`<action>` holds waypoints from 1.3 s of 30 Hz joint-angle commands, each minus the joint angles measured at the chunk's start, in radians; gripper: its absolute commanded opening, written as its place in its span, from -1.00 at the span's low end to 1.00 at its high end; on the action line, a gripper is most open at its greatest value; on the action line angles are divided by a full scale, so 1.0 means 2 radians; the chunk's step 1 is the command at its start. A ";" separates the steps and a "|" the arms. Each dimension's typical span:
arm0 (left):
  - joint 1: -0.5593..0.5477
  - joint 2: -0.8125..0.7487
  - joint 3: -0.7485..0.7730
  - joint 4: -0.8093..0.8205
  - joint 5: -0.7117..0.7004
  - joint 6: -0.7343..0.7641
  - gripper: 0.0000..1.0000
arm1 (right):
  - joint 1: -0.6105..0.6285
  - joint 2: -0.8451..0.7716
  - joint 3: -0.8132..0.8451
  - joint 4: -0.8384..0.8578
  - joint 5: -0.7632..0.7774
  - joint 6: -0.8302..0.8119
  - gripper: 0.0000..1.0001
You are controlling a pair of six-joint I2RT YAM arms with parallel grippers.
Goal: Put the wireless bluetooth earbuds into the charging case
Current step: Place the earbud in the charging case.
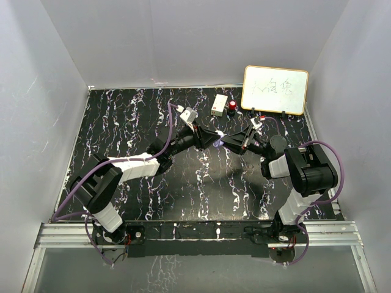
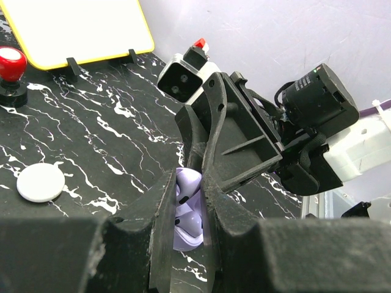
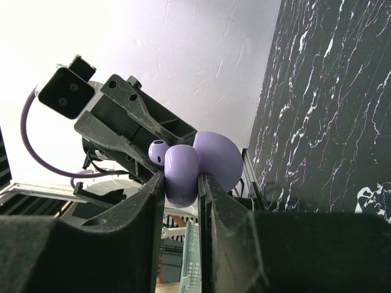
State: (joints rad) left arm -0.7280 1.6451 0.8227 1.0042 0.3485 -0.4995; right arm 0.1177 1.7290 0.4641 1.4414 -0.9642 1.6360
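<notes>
Both grippers meet above the middle of the table, where a lilac speck point(image 1: 218, 141) shows between them. My right gripper point(image 3: 181, 180) is shut on one half of the open lilac charging case point(image 3: 181, 174), and its round lid point(image 3: 220, 159) stands behind. A tiny lilac earbud point(image 3: 158, 151) sits at the case's upper left, at the tips of my left gripper point(image 2: 188, 183), which is shut on it. In the left wrist view, this earbud point(image 2: 182, 200) lies against a second earbud point(image 2: 189, 220) seated in the case cup point(image 2: 186, 243). The right fingers point(image 2: 211, 140) reach in from the right.
A yellow-framed whiteboard point(image 1: 275, 90) stands at the back right, with a red-topped button point(image 1: 233, 107) and a white box point(image 1: 219, 104) to its left. A white round puck point(image 2: 40, 182) lies on the black marbled table point(image 1: 122, 122). White walls enclose three sides.
</notes>
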 commanded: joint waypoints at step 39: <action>0.002 -0.031 0.013 -0.030 -0.015 0.029 -0.86 | 0.003 0.001 0.013 0.059 0.004 0.005 -1.00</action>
State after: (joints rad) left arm -0.7284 1.6360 0.8227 0.9413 0.3260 -0.4637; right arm 0.1181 1.7313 0.4641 1.4418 -0.9604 1.6375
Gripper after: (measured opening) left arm 0.183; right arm 0.230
